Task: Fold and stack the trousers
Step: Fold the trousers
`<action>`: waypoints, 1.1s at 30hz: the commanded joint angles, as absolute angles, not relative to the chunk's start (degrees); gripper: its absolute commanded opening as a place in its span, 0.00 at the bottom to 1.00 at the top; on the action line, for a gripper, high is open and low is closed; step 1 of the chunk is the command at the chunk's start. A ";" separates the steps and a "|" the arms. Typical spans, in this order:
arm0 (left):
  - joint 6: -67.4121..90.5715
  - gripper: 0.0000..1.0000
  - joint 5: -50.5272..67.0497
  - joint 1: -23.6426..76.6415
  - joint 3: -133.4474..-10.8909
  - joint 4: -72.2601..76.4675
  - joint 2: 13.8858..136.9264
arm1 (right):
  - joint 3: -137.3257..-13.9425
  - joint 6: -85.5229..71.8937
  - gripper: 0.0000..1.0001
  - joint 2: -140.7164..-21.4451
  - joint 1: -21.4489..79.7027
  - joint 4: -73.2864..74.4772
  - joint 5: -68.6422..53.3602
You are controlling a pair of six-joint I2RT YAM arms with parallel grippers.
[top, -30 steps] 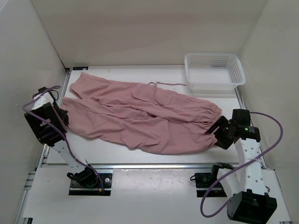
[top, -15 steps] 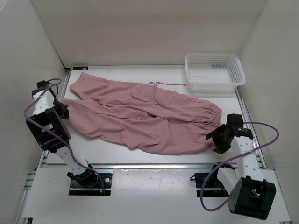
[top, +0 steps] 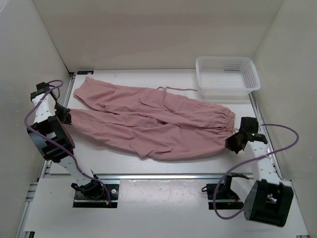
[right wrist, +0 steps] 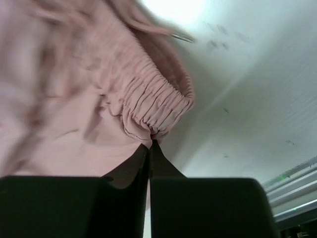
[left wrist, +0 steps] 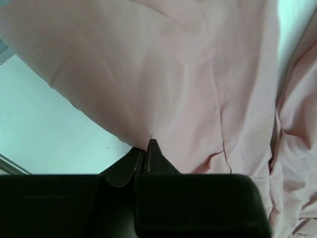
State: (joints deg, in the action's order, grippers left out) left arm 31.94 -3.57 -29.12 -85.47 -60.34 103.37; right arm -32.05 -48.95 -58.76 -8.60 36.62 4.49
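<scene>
Two pinches on the thin, limp trousers point(top: 148, 121) — left gripper point(left wrist: 148, 145) at a plain edge, right gripper point(right wrist: 149, 145) on gathered elastic (likely the surest hold).

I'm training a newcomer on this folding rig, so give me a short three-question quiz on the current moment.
1. True or false: the trousers lie inside the basket.
2. The right tool pinches: A) a gathered elastic edge, B) the basket rim, C) nothing.
3. Fill in: the left tool is shut on the ___.
Key: 1 false; 2 A; 3 trousers.
</scene>
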 commanded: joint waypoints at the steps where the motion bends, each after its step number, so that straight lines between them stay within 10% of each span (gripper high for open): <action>1: 31.29 0.10 -3.34 -28.92 -89.46 -62.31 98.35 | -41.03 -45.98 0.00 -50.57 -8.79 40.42 10.37; 12: 30.77 0.10 -1.85 -27.43 -93.95 -64.25 91.93 | -53.51 -42.45 0.00 -43.59 -8.79 58.01 13.79; 33: 29.61 0.10 -4.32 -13.54 -142.91 -66.02 128.66 | -69.96 -41.12 0.00 -73.01 -9.32 45.44 25.75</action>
